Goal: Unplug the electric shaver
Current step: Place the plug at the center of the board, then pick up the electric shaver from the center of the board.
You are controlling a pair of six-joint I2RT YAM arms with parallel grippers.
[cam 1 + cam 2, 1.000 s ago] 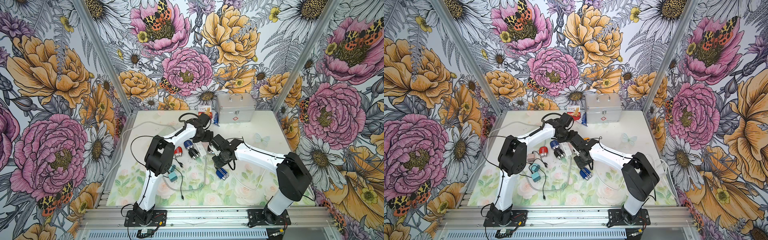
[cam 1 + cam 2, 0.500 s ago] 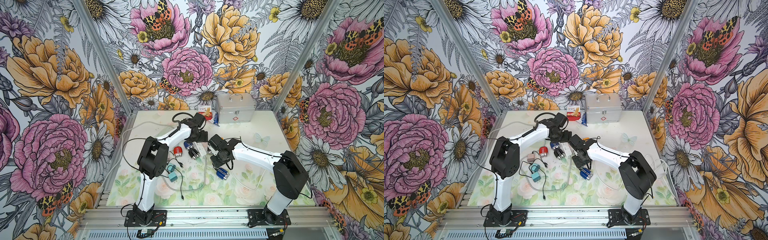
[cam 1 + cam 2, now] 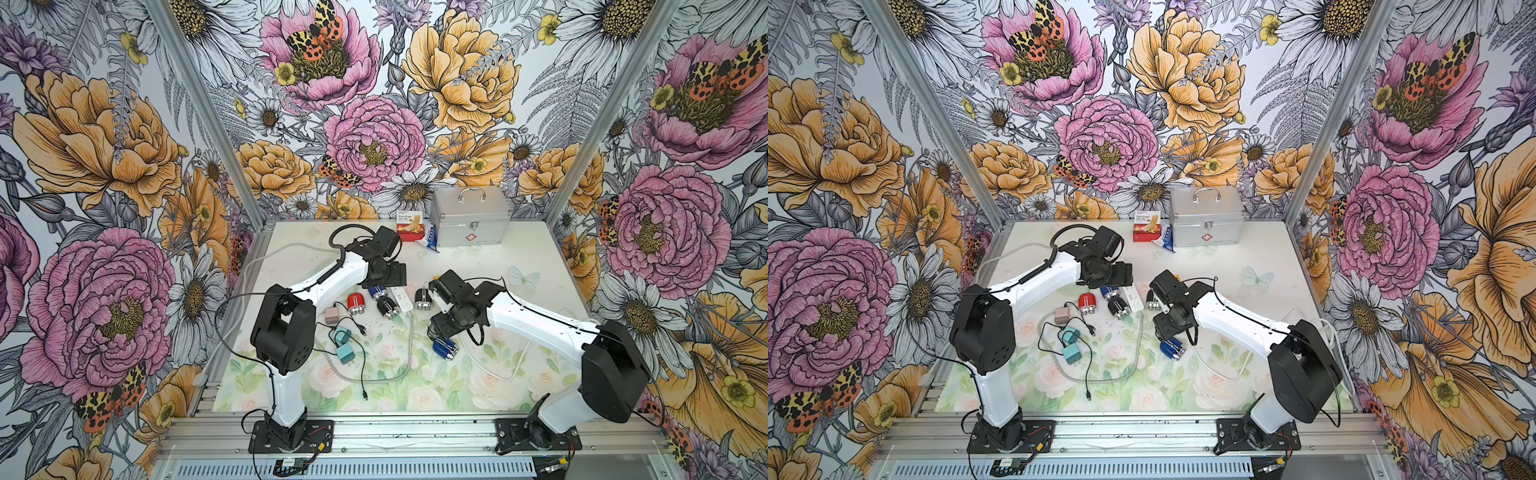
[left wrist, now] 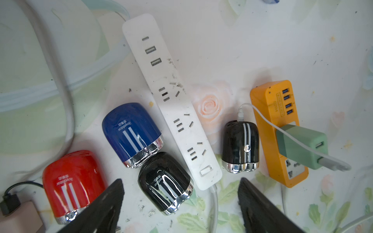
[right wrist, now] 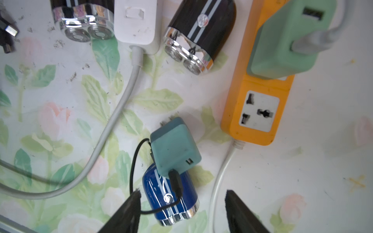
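blue electric shaver (image 5: 170, 199) lies on the floral table (image 5: 323, 161), its teal adapter (image 5: 174, 149) resting against it, prongs clear of the orange power strip (image 5: 256, 113) nearby. the right gripper (image 5: 182, 193) hangs above the shaver with fingers spread, the left gripper (image 4: 179, 181) likewise over a white power strip (image 4: 173, 105).

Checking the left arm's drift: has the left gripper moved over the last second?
Yes. In both top views the left gripper has shifted to the robot's left, farther from the silver case.

"Royalstar" — blue shaver (image 4: 131, 131) (red shaver (image 4: 70, 177) too)
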